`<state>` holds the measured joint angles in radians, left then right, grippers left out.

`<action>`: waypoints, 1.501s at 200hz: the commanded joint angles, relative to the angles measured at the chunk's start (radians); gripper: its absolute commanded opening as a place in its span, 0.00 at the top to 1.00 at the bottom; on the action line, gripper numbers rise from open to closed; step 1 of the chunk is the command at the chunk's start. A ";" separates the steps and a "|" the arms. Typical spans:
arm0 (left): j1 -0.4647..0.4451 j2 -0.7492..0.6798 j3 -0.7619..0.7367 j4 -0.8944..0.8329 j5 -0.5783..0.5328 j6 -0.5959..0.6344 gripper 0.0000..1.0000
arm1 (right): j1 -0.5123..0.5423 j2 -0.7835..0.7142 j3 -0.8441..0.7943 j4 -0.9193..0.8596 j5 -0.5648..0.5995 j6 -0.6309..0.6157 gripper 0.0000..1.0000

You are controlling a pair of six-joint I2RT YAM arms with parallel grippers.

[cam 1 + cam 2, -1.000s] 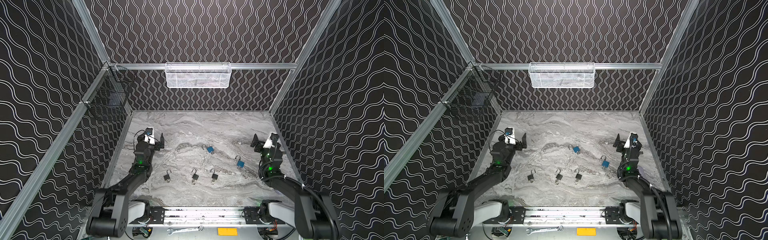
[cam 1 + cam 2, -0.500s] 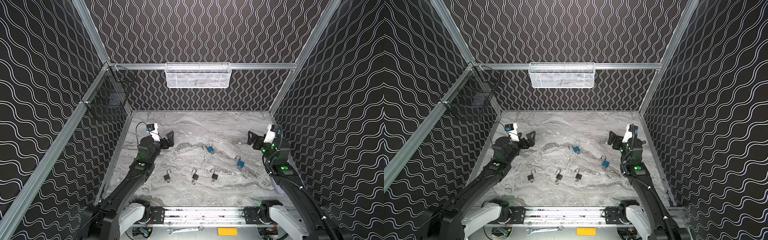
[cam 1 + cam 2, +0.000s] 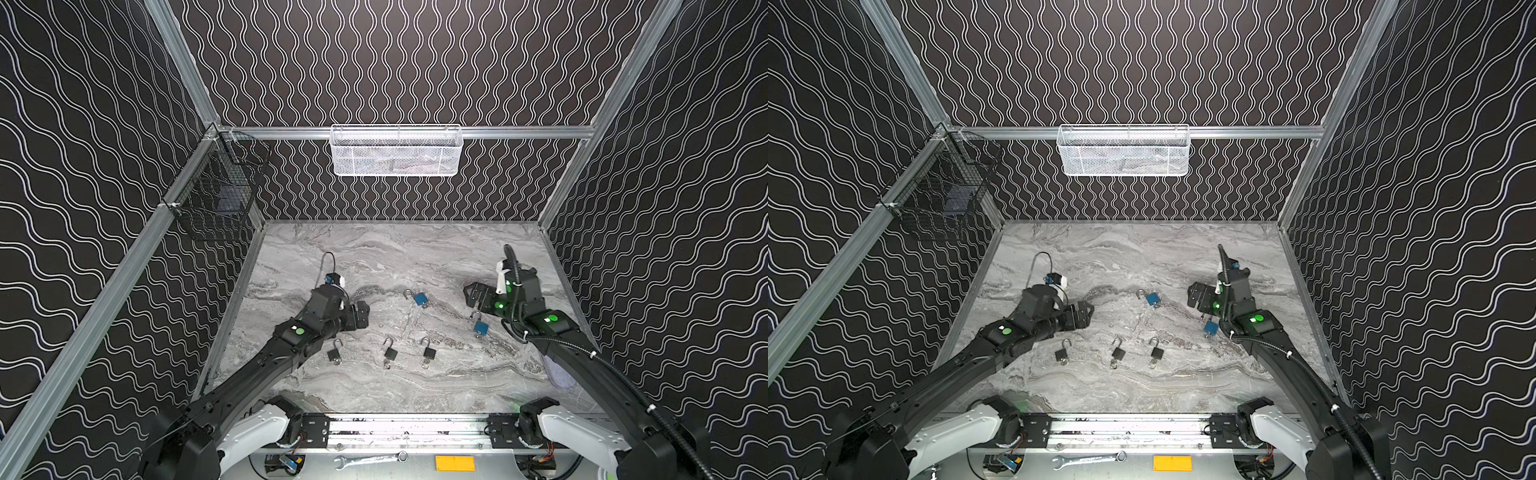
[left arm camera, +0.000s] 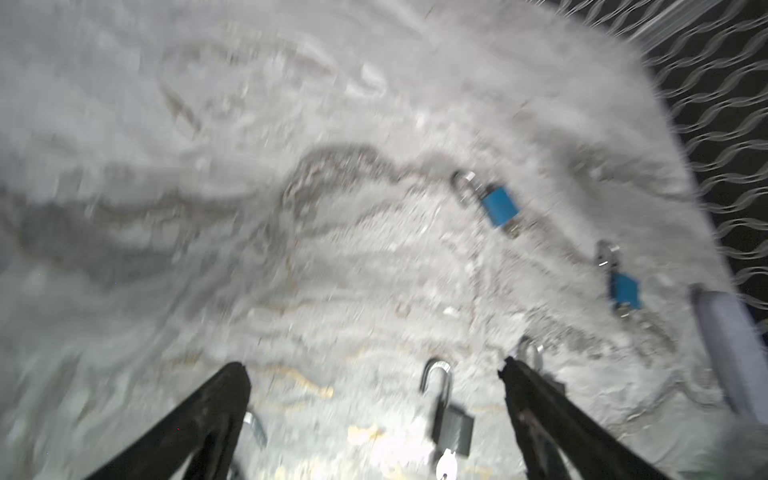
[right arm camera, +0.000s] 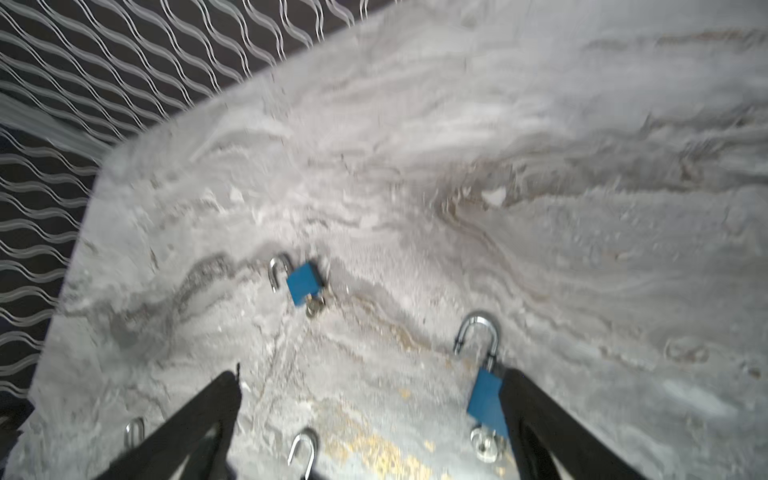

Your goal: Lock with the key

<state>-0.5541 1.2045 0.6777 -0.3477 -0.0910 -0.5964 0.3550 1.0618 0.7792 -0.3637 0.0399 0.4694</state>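
Left claw (image 3: 359, 316): jaws apart, empty, left. Right claw (image 3: 478, 293): jaws apart, empty. Tabletop (image 3: 374, 249): far blue padlock (image 3: 420, 298) centre; near blue padlock (image 3: 481, 328) beside right claw; three black padlocks (image 3: 390, 354), near row. Shackles open, keys (image 5: 484, 446) inserted.

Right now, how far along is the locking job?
Nothing looks done: the three black padlocks and two blue padlocks lie loose on the table, shackles apparently open, keys at their bases. Nothing is in hand: the left hand and right hand hang open and empty. All the locking is left, probably starting with the blue padlock nearest the right hand.
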 commanded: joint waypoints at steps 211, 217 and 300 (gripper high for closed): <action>-0.018 0.268 0.164 -0.190 -0.031 -0.011 0.01 | 0.053 0.464 0.263 -0.254 0.113 0.014 0.01; -0.018 0.272 0.167 -0.185 -0.026 -0.010 0.01 | 0.053 0.465 0.263 -0.269 0.114 0.028 0.01; -0.014 0.294 0.195 -0.130 0.054 0.043 0.01 | 0.050 0.440 0.158 -0.354 0.126 0.216 0.10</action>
<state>-0.5697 1.4921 0.8616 -0.5228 -0.0746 -0.5957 0.4065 1.5166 0.9535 -0.6876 0.1558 0.6106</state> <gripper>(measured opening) 0.989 0.920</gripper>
